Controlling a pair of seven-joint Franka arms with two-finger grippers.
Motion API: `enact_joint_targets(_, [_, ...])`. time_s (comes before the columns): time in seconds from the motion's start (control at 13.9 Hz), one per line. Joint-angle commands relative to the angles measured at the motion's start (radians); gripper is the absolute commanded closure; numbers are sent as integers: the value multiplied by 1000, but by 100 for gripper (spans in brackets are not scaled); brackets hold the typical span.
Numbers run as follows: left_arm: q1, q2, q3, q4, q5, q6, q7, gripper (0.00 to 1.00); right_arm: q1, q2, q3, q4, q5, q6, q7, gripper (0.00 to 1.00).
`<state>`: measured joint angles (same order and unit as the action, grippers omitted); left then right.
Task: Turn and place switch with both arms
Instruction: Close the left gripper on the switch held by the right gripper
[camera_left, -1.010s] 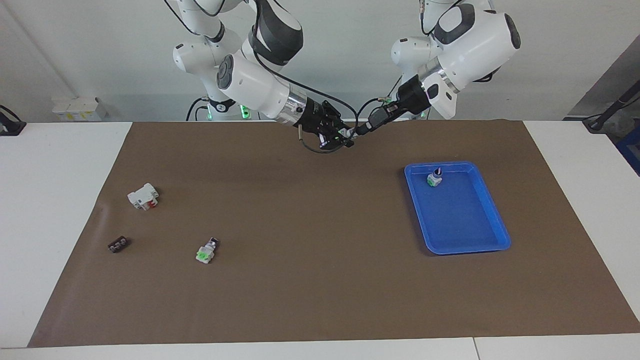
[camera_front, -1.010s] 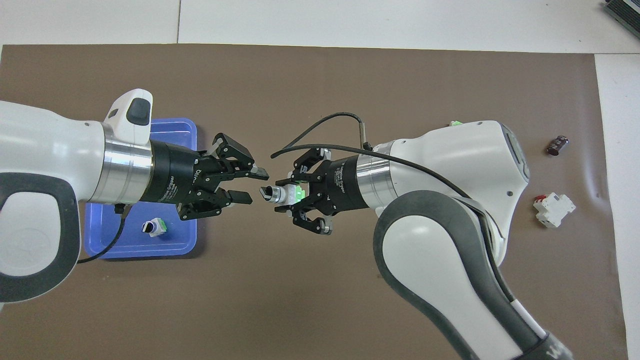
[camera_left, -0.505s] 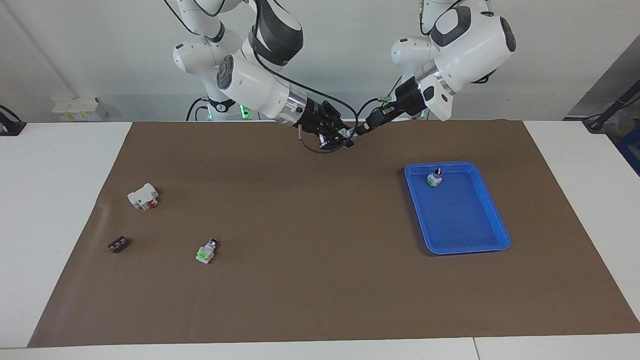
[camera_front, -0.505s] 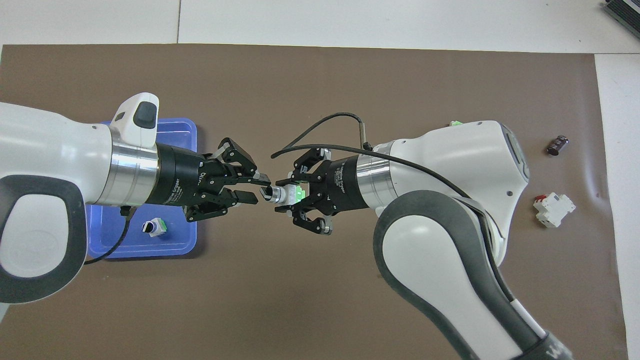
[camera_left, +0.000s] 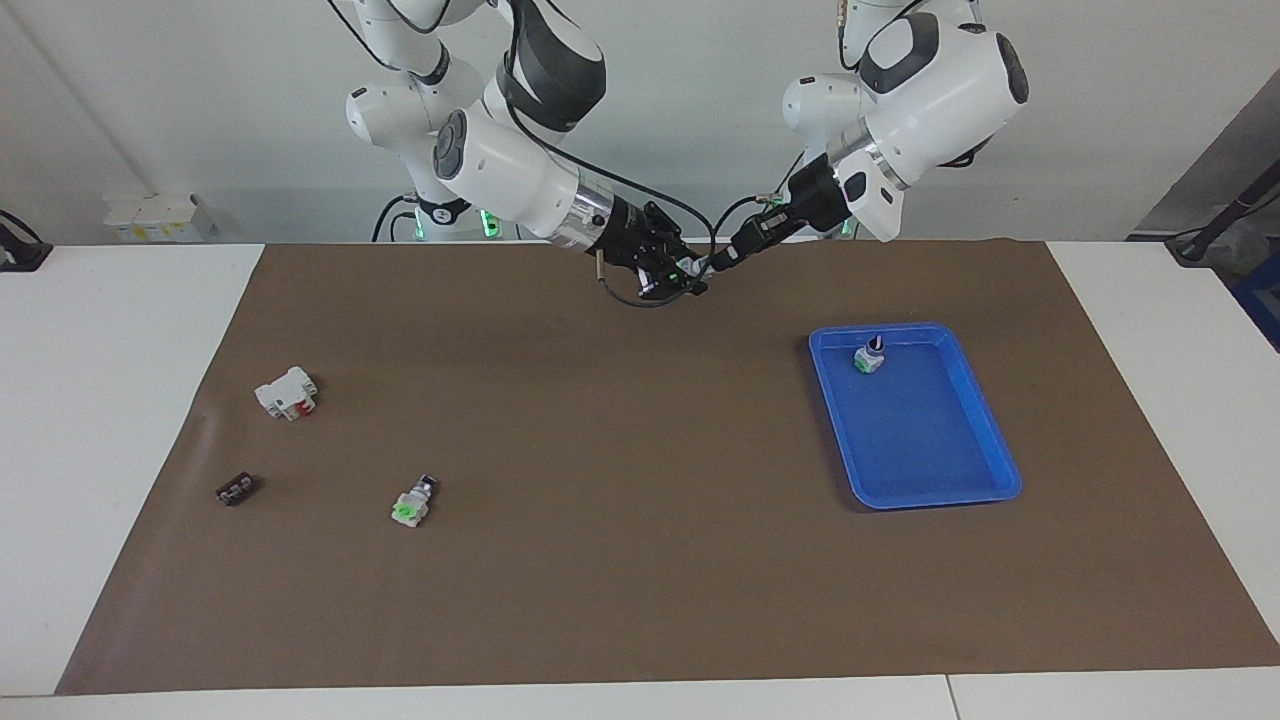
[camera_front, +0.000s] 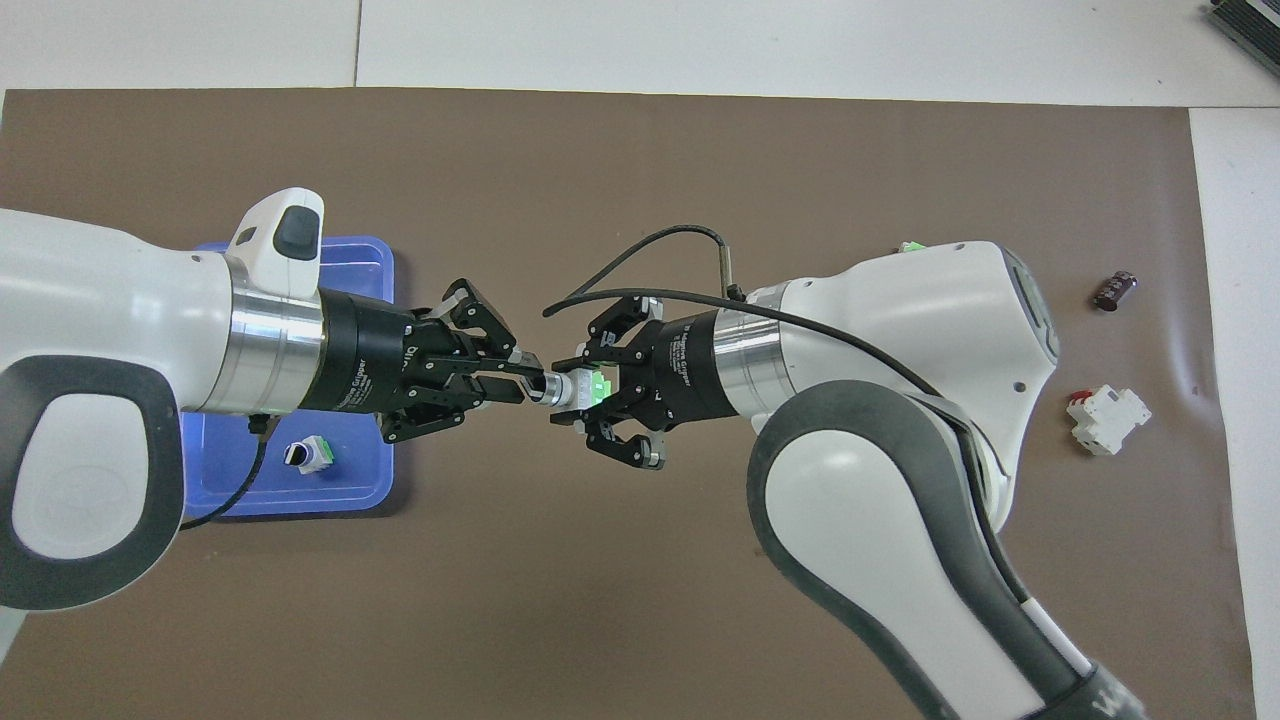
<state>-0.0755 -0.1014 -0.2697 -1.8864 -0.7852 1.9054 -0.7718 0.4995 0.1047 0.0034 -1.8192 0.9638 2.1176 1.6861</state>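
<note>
The switch (camera_front: 570, 388), a white-grey block with a green face, hangs in the air over the mat's middle, near the robots' end. My right gripper (camera_front: 592, 392) is shut on its body. My left gripper (camera_front: 530, 383) meets it from the tray's side, and its fingertips are closing on the silver knob. In the facing view the left gripper (camera_left: 716, 264) and the right gripper (camera_left: 688, 275) join tip to tip with the switch (camera_left: 700, 268) between them, well above the mat.
A blue tray (camera_left: 940, 480) lies toward the left arm's end with another switch (camera_left: 869, 357) in it. Toward the right arm's end lie a third switch (camera_left: 413, 503), a white block with a red part (camera_left: 287, 393) and a small black piece (camera_left: 237, 489).
My left gripper moved in toward the switch and began to close its fingers on the knob. The right gripper stayed put, holding the switch.
</note>
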Motion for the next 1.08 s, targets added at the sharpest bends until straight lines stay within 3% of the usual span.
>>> enact_joint_targets(0.0, [-20,-40,6,-54,-22,46,2,71,-4,-10,1,-14,26,7,0,100])
enact_joint_targets(0.29, [-20,-38,6,-54,-23,50,2,77,-4,-10,1,-14,26,5,0,100])
enact_joint_targets(0.65, [-18,-38,6,-53,-23,47,3,100,-4,-10,1,-14,26,7,1,100])
enact_joint_targets(1.01, [-20,-53,6,-49,-23,28,-10,100,-4,-10,1,-14,26,7,1,100])
